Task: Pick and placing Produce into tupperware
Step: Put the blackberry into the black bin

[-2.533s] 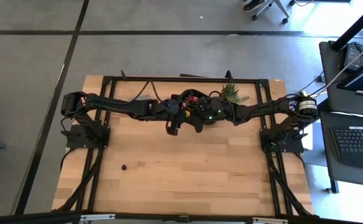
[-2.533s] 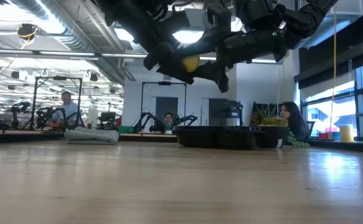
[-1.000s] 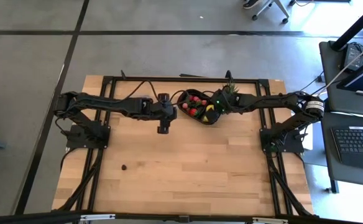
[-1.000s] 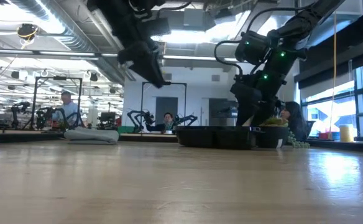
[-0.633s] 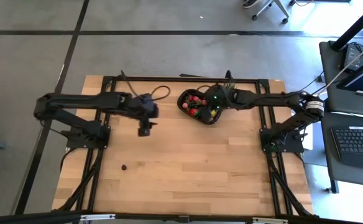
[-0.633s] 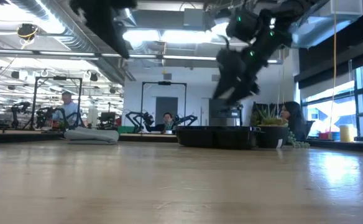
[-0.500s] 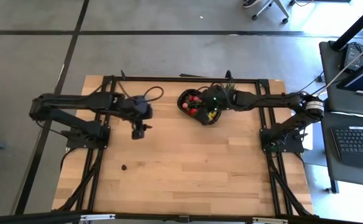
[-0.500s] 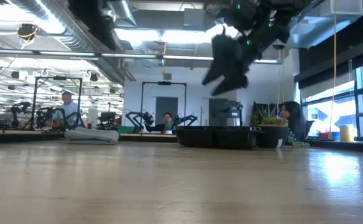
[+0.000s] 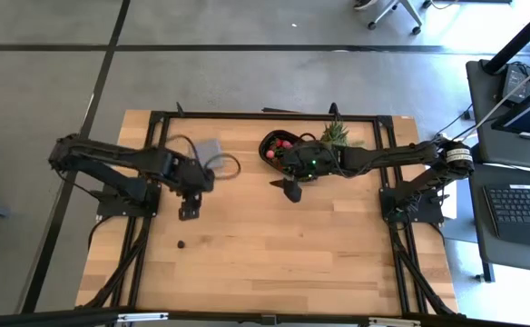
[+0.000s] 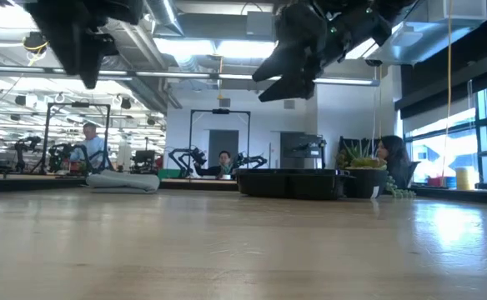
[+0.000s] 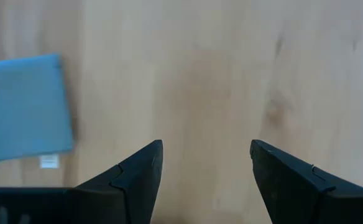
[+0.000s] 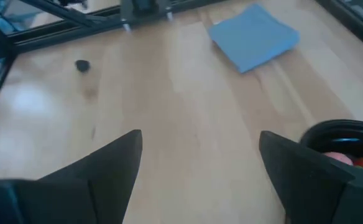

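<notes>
- Left gripper [image 9: 189, 214] sits left of centre in the high view, over bare light-wood plank desk [image 9: 274, 254]; jaws spread, nothing between them in the left wrist view.
- Right gripper [image 9: 291, 190] is just below the tray in the high view, centre frame, raised off the desk in the low view [image 10: 287, 83]; jaws spread wide, nothing held.
- Black glossy oval two-compartment plastic tray [image 9: 274, 145] sits upper centre of the high view, partly covered by the right arm; seen as a low dark shape centre-right in the low view [image 10: 289, 182].
- Small red strawberry-like toy fruits [image 9: 283, 143] lie in the tray; red pieces also show at the tray rim, lower right of the right wrist view [image 12: 349, 159].
- One small dark berry-like piece [image 9: 181, 243] lies alone on the desk, lower left of the high view, below the left gripper and well apart from the tray; also upper left in the right wrist view [image 12: 82, 65].
- Flat blue-grey square piece [image 9: 210, 148] lies on the desk between the left arm and the tray, upper left of centre.
- Spiky green potted plant [image 9: 338, 133] stands just right of the tray.
</notes>
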Available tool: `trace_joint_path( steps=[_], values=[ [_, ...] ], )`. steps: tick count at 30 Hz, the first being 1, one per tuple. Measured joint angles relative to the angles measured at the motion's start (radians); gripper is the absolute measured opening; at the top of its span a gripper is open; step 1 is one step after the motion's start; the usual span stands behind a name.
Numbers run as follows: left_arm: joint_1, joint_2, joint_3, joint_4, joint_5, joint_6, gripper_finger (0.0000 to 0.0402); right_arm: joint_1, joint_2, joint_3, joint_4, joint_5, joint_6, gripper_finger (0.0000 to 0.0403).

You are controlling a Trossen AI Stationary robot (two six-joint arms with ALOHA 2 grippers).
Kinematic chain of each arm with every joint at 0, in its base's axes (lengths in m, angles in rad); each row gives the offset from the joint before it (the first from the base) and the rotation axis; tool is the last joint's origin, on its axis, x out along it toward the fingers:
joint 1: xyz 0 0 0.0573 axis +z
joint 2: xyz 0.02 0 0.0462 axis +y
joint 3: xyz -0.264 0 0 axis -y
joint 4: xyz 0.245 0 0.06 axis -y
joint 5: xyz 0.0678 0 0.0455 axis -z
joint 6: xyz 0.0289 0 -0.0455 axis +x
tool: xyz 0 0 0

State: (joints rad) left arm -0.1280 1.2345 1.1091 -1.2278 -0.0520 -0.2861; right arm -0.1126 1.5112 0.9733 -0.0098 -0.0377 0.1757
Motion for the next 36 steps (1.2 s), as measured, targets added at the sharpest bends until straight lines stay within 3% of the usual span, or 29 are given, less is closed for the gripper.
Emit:
trace_joint_path(
  steps=[3,6,13,21,26,36],
  values=[
    [-0.080,0.059,0.000,-0.004,0.018,-0.018,0.0234,0.000,0.000,0.000,-0.001,0.041,-0.001,0.0326],
    [-0.151,0.114,-0.001,-0.032,0.021,-0.129,0.0234,0.000,0.000,0.000,-0.004,0.066,-0.001,0.0326],
    [-0.266,0.172,-0.001,-0.036,0.068,-0.694,0.0234,0.000,0.000,0.000,-0.024,0.073,-0.014,0.0326],
    [-0.379,0.259,-0.002,-0.064,0.141,-1.093,0.0234,0.000,0.000,0.000,-0.027,0.071,-0.052,0.0326],
    [-0.432,0.355,-0.002,-0.050,0.256,-1.179,0.0234,0.000,0.000,0.000,-0.027,0.071,-0.052,0.0326],
    [-0.443,0.460,-0.002,0.019,0.257,-1.180,0.0234,0.000,0.000,-0.001,-0.026,0.071,-0.034,0.0326]
  ],
)
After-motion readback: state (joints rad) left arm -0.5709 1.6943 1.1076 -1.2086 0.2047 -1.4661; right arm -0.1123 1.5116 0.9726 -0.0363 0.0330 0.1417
